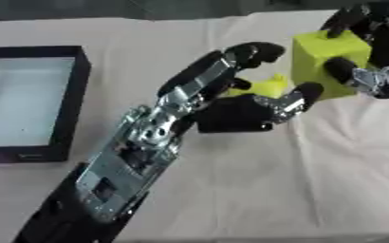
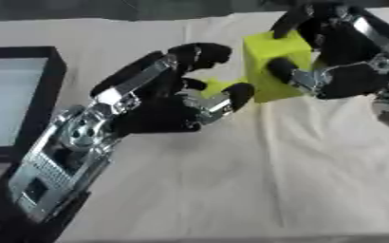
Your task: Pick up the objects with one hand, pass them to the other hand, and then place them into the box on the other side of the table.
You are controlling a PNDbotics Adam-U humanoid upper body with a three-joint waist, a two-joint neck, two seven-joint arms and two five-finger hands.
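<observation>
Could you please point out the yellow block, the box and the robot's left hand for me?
yellow block [image 1: 320,51]: left eye view, on its front face.
box [image 1: 76,85]: left eye view, on its dark right wall.
left hand [image 2: 152,118]: right eye view, on the palm.

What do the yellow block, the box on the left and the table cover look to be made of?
Yellow block: matte, flat faces, crisp edges; probably plastic or foam, unclear which. Box: dark rigid walls, pale smooth floor; likely card or plastic. Table cover: cream cloth, shown by soft creases and folds.
</observation>
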